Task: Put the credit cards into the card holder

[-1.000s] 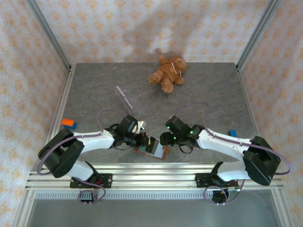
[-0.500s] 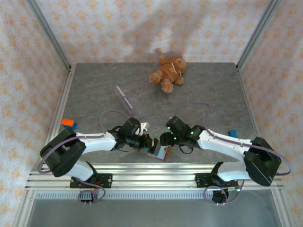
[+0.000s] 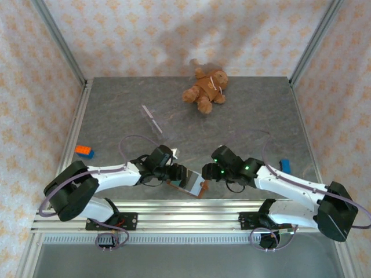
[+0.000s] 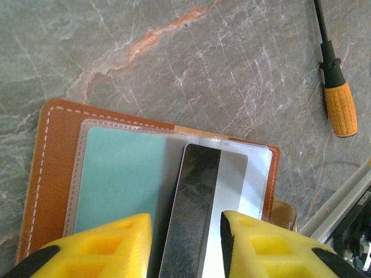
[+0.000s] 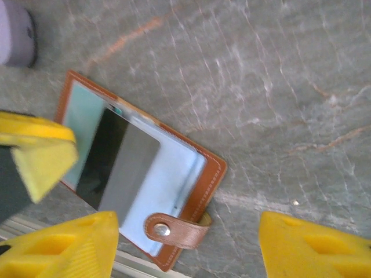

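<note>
On the open card holder (image 4: 55, 150), credit card (image 4: 200, 185) now released by left tool (image 4: 186, 234), right tool (image 5: 185, 243) gaping, pulled back.

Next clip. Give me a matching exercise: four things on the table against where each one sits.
Things:
1. brown plush teddy bear
2. small orange toy brick
3. small blue block
4. brown leather card holder

Places:
A. near edge of the grey marbled table, lying open
B. far side
C. right edge
D. left edge

Pairs: 1-B, 2-D, 3-C, 4-A
</note>
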